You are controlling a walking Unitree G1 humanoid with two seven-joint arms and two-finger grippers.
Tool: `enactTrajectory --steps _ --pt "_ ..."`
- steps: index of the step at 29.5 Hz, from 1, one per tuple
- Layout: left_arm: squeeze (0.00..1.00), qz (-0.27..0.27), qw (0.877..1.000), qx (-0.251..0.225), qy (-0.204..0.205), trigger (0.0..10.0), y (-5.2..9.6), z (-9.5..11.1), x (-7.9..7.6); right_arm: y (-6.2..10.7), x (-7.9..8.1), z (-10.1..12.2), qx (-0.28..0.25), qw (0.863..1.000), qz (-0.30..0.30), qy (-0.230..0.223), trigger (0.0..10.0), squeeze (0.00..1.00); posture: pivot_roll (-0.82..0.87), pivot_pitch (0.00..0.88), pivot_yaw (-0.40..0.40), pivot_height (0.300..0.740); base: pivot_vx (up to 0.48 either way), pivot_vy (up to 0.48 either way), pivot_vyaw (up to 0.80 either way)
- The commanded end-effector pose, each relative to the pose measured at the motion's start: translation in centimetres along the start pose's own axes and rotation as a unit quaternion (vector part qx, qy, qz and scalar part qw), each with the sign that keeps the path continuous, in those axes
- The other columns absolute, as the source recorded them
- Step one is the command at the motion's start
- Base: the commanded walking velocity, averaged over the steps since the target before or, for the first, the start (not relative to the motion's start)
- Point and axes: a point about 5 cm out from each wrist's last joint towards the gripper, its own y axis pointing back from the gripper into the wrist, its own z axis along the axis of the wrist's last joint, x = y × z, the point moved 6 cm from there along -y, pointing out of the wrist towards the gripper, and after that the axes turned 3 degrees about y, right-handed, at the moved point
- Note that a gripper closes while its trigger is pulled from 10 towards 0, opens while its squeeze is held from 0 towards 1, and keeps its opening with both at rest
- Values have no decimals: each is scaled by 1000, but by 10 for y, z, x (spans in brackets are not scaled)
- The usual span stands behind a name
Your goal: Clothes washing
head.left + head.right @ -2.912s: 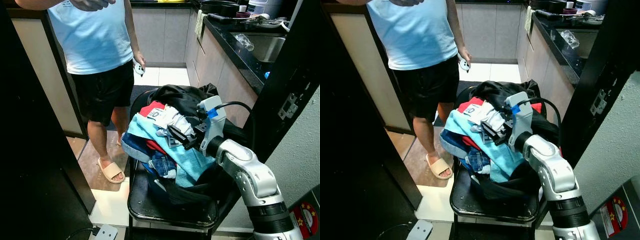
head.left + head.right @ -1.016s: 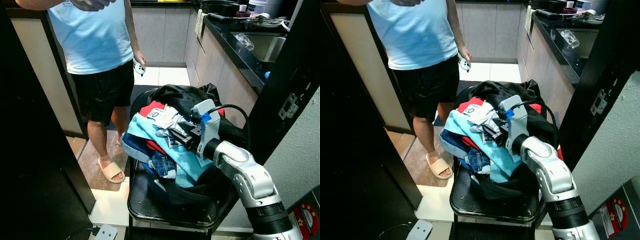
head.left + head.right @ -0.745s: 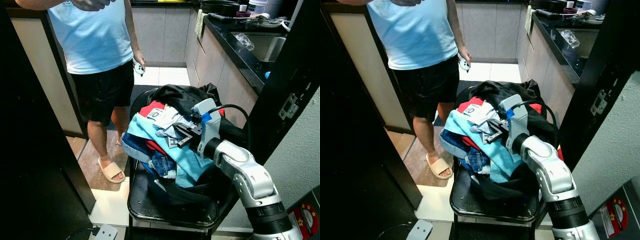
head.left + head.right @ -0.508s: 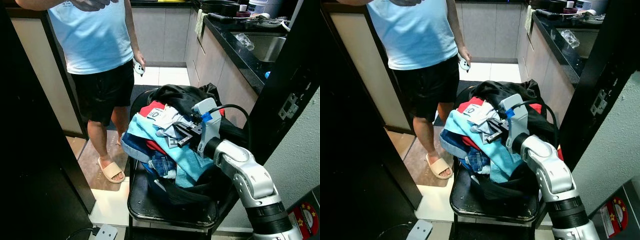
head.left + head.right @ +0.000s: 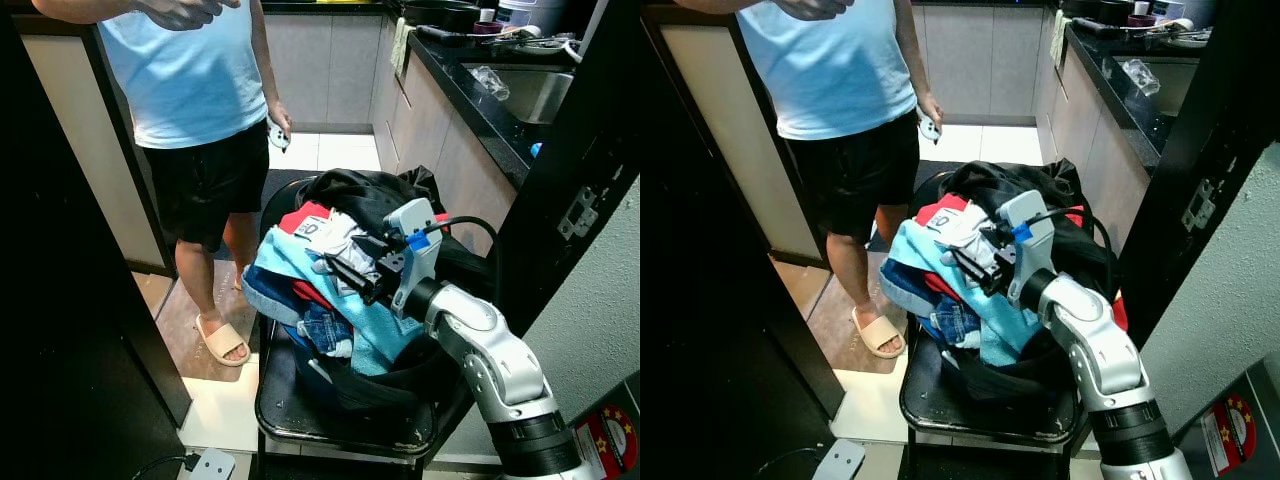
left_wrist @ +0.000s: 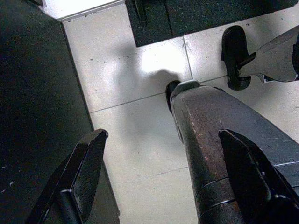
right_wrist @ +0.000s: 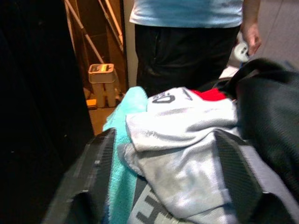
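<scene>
Right claw (image 5: 352, 266) reaches in over the heap of laundry, its two black fingers spread apart with nothing between them, tips just above a white and grey garment (image 7: 187, 140) near the top of the pile. The silver right arm (image 5: 490, 350) comes up from the robot's lower right, bends at the elbow and levels out toward the heap, so the wrist with its blue-taped camera housing sits above the black clothing at the back. In the right wrist view the fingers frame the white and grey garment on either side; whether the tips touch the cloth is hard to tell from here.

The pile of clothes (image 5: 320, 290) lies on a black chair (image 5: 290, 415). It holds a turquoise towel (image 5: 380, 325) draped down the front, blue denim (image 5: 320, 325) below it, a red piece (image 5: 303, 215) and a black garment (image 5: 360, 195) at the far side.

Left claw (image 6: 168, 182) hangs low beside the robot's own leg, pointed at the tiled floor (image 6: 135, 126), its fingers wide apart and empty.

A person in a light blue shirt (image 5: 185, 70) and black shorts stands just beyond the chair on the robot's left, wearing a beige slipper (image 5: 222, 342) and holding a small white object (image 5: 277, 135) in one hand. A dark kitchen worktop (image 5: 470, 85) with a sink runs along the right.
</scene>
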Motion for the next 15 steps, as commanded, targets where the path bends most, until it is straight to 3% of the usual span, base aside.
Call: enactTrajectory --steps 1,2,3,7,15 --pt "0 -5 1000 18 -3 10000 1 -10 -1 -1 2 -2 3 1000 -1 15 10000 1000 36 40 -27 740 0 0 0" --pt "0 -5 1000 18 -3 10000 1 -10 -1 -1 2 -2 3 1000 -1 15 10000 1000 36 40 -27 740 0 0 0" --pt "0 -5 1000 18 -4 10000 1 -10 -1 -1 1 -2 4 1000 -3 31 10000 0 35 39 -26 740 0 0 0" --pt "0 -7 1000 18 -9 10000 1 -10 -2 -2 3 -9 23 996 -2 88 10000 0 36 40 -26 740 0 0 0" --pt "0 -8 1000 19 -13 10000 1 -10 -3 -2 1 -15 33 994 -4 105 10000 0 37 41 -28 740 0 0 0"
